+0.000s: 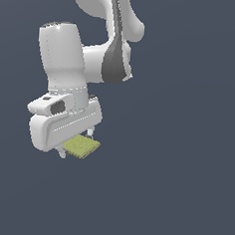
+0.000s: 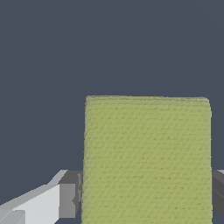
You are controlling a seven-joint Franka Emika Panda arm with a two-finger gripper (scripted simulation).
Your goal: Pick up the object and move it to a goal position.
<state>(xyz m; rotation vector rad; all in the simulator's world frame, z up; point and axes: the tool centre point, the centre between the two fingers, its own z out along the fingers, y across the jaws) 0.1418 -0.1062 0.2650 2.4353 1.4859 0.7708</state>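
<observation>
The object (image 1: 82, 147) is a small flat yellow-green block with faint ribbed lines. In the exterior view it sits under the white hand of the arm, left of centre. My gripper (image 1: 77, 144) points down over it, with one fingertip (image 1: 91, 133) on each side. In the wrist view the object (image 2: 146, 144) fills the space between the two fingers (image 2: 70, 200), and the grey pads touch both of its sides. The gripper (image 2: 146, 199) is shut on the object. I cannot tell whether the block rests on the surface or hangs above it.
A plain dark blue-grey surface (image 1: 174, 184) surrounds the arm on all sides. The white arm links (image 1: 89, 62) rise above the hand toward the top of the exterior view. No goal marker shows.
</observation>
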